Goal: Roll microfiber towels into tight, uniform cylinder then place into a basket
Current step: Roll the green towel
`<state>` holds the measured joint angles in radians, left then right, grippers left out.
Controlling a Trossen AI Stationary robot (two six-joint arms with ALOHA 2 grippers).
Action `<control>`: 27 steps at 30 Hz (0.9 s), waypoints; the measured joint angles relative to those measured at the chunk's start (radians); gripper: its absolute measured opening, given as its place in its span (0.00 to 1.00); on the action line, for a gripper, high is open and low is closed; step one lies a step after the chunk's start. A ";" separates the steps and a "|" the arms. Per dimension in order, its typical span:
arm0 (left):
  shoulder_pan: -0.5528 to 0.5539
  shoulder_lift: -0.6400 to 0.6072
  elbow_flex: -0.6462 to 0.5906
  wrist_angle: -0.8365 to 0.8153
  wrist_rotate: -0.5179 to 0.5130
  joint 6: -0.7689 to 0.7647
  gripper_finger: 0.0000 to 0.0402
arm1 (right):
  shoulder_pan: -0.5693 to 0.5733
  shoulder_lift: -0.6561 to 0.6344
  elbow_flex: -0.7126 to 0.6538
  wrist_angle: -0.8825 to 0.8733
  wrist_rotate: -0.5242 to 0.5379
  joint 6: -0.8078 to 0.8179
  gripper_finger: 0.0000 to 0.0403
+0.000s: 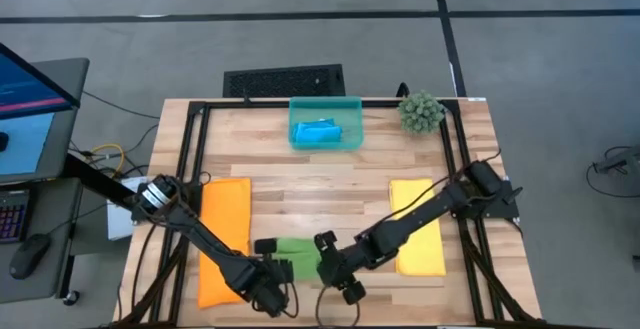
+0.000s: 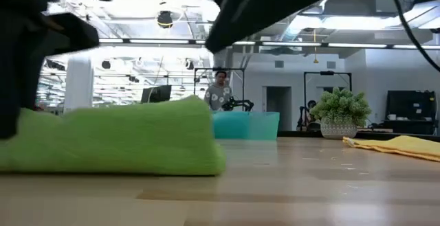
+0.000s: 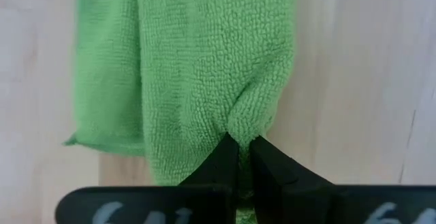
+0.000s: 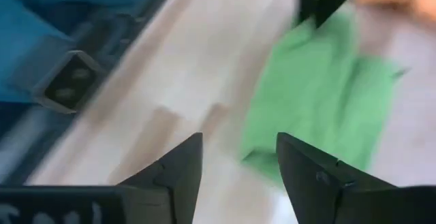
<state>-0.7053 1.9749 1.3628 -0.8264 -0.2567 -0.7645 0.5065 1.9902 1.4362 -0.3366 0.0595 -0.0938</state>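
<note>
The green towel (image 1: 297,256) lies folded in layers on the wood near the table's front edge, between my two grippers. My left gripper (image 3: 243,142) stands at its left end, shut on it. My right gripper (image 4: 238,149) hangs open above the table just right of the green towel (image 4: 313,94), touching nothing. The orange towel (image 1: 222,239) lies flat at the left and the yellow towel (image 1: 417,227) flat at the right. The blue towel (image 1: 318,131) sits inside the teal basket (image 1: 325,104) at the far edge. My left gripper pinches a puckered bit of the green towel's edge (image 3: 251,118) between its two fingertips, coming from above and pointing steeply down. How many layers are caught, I cannot tell. The towel (image 2: 110,143) rests on the table.
A spiky green plant ball (image 1: 421,112) stands at the far right corner, beside the basket. A black frame (image 1: 192,159) runs along the table's edges. Bare wood lies between the green towel and the basket. A person shows in the room beyond the table.
</note>
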 joint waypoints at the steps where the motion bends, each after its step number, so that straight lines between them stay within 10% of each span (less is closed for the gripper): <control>1: 0.007 0.000 -0.005 0.011 0.006 0.011 0.02 | 0.008 0.010 0.000 0.018 0.037 -0.022 0.51; 19: 0.065 0.000 -0.012 0.017 0.087 0.053 0.02 | 0.045 0.166 -0.004 0.162 0.253 -0.198 0.44; 27: 0.055 0.000 -0.012 0.030 0.085 0.046 0.02 | -0.018 0.207 0.002 0.146 0.252 0.006 0.44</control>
<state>-0.6498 1.9751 1.3506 -0.7960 -0.1715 -0.7185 0.4887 2.1975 1.4379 -0.1904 0.3110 -0.0882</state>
